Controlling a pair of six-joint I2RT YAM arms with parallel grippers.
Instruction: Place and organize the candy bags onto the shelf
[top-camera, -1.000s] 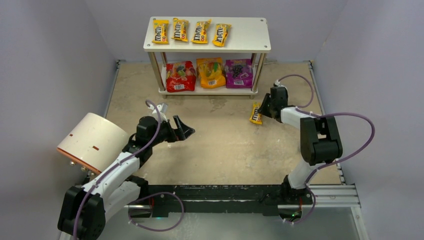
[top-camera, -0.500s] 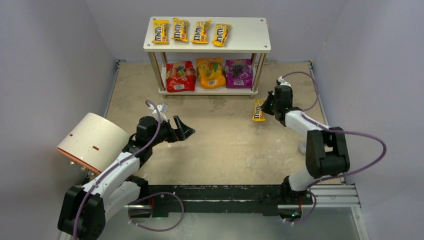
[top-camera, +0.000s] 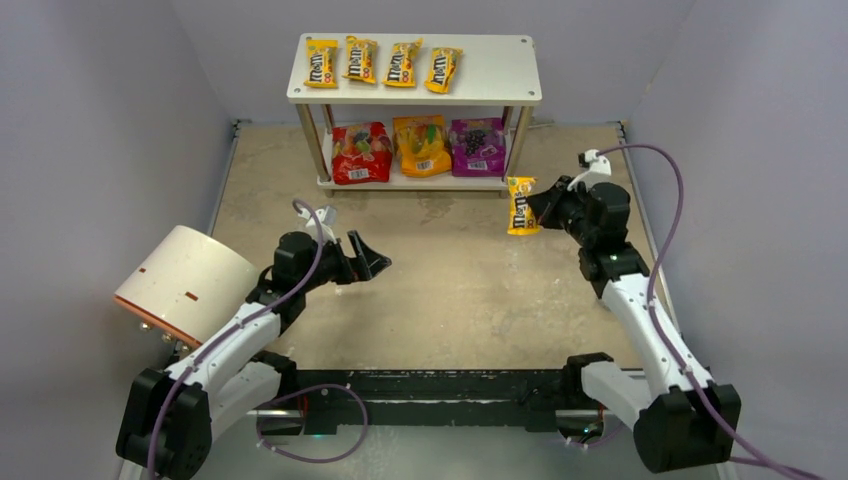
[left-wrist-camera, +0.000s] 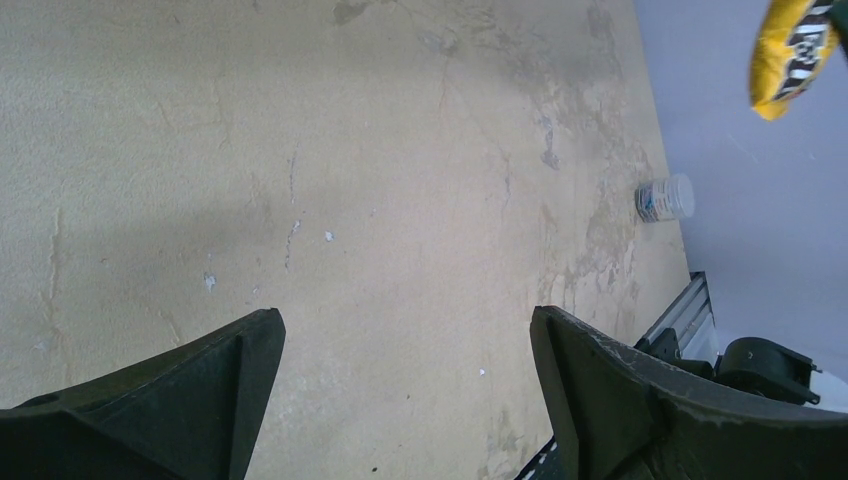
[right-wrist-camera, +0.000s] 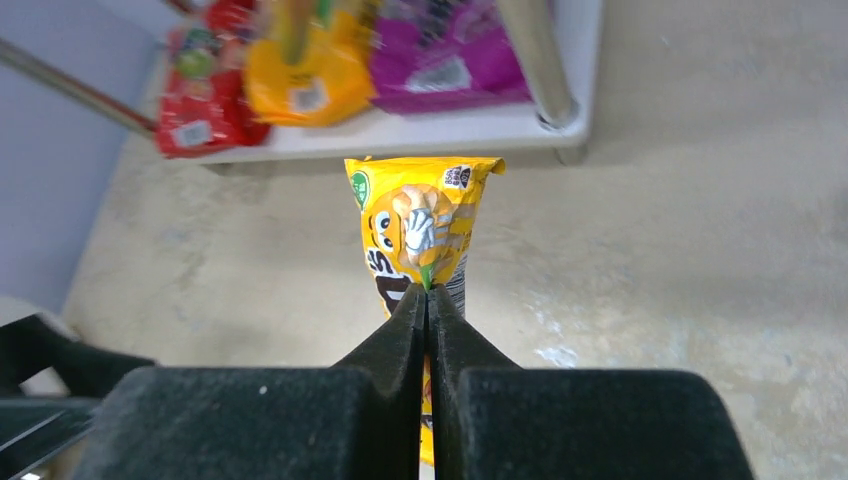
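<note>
Right jaws pinch yellow packet (held aloft).

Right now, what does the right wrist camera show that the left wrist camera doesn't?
Only the right wrist view: the shelf lower board with the red pouch, orange pouch and purple pouch, and the right fingers shut on the yellow packet. Only the left wrist view: the left fingers spread open above the table, and a small clear container by the wall. Both: that yellow packet, held up off the table.
</note>
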